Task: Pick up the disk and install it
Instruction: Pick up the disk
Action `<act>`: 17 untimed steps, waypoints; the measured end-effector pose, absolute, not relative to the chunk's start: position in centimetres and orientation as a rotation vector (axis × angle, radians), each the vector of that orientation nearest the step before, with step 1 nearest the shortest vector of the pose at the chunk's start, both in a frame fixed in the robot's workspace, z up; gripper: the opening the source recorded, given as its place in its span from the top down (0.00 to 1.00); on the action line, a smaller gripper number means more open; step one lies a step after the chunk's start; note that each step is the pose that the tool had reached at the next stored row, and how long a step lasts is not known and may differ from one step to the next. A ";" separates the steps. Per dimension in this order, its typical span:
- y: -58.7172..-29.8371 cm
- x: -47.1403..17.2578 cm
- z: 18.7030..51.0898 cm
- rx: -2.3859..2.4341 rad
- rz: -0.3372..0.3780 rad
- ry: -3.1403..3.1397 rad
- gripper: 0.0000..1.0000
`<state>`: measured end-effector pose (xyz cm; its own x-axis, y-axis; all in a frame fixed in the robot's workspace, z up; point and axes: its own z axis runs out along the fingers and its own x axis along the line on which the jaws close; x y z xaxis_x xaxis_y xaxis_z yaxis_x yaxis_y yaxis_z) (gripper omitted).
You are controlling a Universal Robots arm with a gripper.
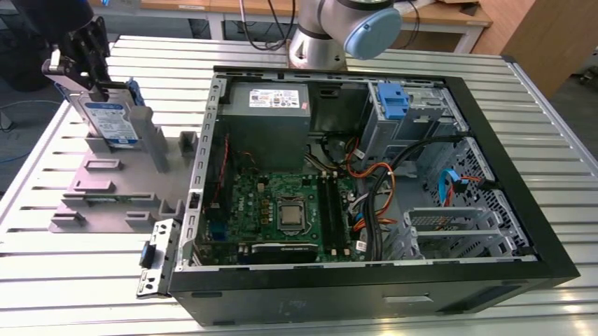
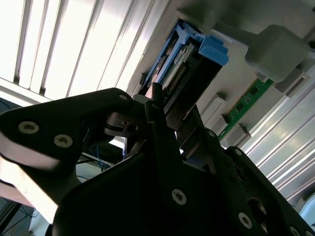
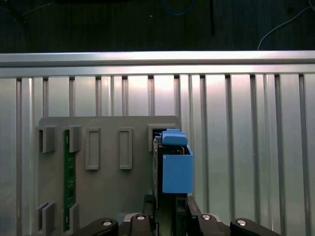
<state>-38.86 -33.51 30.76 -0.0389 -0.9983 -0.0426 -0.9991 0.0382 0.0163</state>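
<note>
Gripper: at ten o'clock in the exterior view, above the grey holder, clenched on the upper end of the disk. In both wrist views its dark jaws press the drive from two sides.
Disk: upright on its edge, lower end seated in a slot of the holder, white-and-blue label showing in the exterior view.
Blue bracket: frames the disk and caps its near end in the first wrist view.
Holder: a block of slots and posts at nine o'clock on the table, just beside the case wall.
Green board: stands in another holder slot, apart from the disk.
Table: ribbed aluminium slats under everything.
Computer case: black, lying on its side with the interior open, spanning the centre to three o'clock.
Power supply: grey box with a white sticker, at eleven o'clock inside the case.
Motherboard: green, at seven o'clock inside the case, with the processor socket near its middle.
Arm base: at twelve o'clock, behind the case.
Blue latch piece: at one o'clock, on the grey drive bay.
Cables: orange and black, between the motherboard and the bays.
Drive cage: perforated grey metal, at four o'clock inside the case.
</note>
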 end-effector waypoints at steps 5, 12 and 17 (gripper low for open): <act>-33.5 -38.9 30.8 -2.164 0.065 2.250 0.65; -33.5 -38.9 30.8 -2.164 0.065 2.250 0.65; -33.5 -38.9 31.8 -2.165 0.065 2.250 0.65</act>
